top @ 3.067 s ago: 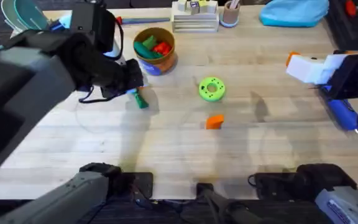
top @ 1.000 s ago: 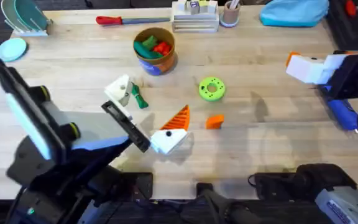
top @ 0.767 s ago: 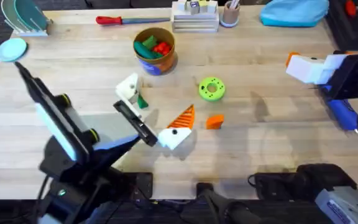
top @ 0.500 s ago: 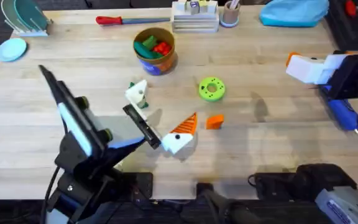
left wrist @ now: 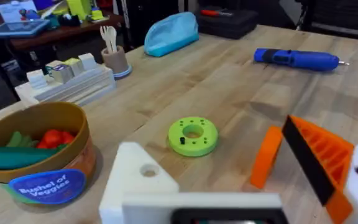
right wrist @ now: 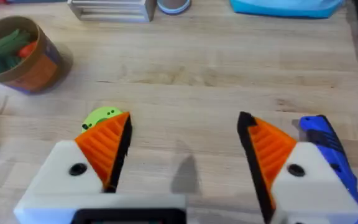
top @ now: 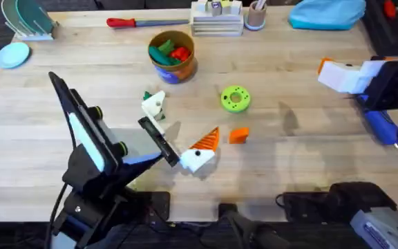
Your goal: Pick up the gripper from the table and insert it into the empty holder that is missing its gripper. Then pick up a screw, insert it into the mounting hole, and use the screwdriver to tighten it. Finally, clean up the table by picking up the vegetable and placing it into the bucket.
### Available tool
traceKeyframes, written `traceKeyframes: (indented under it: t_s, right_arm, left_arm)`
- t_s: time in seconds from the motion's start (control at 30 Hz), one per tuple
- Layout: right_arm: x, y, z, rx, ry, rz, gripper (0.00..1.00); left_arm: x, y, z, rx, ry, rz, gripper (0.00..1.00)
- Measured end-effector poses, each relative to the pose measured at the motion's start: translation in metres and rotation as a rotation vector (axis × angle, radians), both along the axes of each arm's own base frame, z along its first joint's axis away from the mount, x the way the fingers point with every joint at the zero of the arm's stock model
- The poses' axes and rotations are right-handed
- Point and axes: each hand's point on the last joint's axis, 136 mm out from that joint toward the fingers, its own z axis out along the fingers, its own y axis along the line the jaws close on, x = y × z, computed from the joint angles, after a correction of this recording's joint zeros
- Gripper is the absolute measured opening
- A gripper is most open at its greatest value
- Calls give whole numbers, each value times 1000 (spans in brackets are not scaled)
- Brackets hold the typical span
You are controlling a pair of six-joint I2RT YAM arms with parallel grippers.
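On the light wooden plank table (top: pixel 40 124), the left gripper (top: pixel 178 131) hovers low near the middle, its fingers spread wide and holding nothing; one finger is a plain white plastic block (top: pixel 153 104) with no orange pad. A small dark green toy vegetable (top: pixel 156 114) lies just beside that finger. The small bright orange wedge-shaped finger pad (top: pixel 238 135) lies right of the gripper, below a green round disc (top: pixel 235 98). The right gripper (right wrist: pixel 179 162), at the far right edge, stands wide open over a blue pen-shaped screwdriver (top: pixel 380 126).

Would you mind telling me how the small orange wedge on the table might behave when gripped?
The orange wedge looks like rigid moulded plastic, so probably stiff and light. It seems to rest on a flat side, so unlikely to roll, though its slanted faces might slip.
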Motion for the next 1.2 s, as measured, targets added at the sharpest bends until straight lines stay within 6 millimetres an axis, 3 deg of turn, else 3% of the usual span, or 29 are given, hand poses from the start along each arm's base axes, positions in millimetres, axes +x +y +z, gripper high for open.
traceKeyframes:
  t_s: [0.73, 1.03, 1.2]
  right_arm:
    - [0, 0, 0, 3, 0, -1, 991]
    - [-6, 1, -8, 176, 63, -112, 991]
    - [-11, 24, -16, 228, 126, -18, 994]
  left_arm:
    - [0, 0, 0, 0, 0, 0, 993]
    - [0, 0, 0, 0, 0, 0, 993]
    - [0, 0, 0, 0, 0, 0, 993]
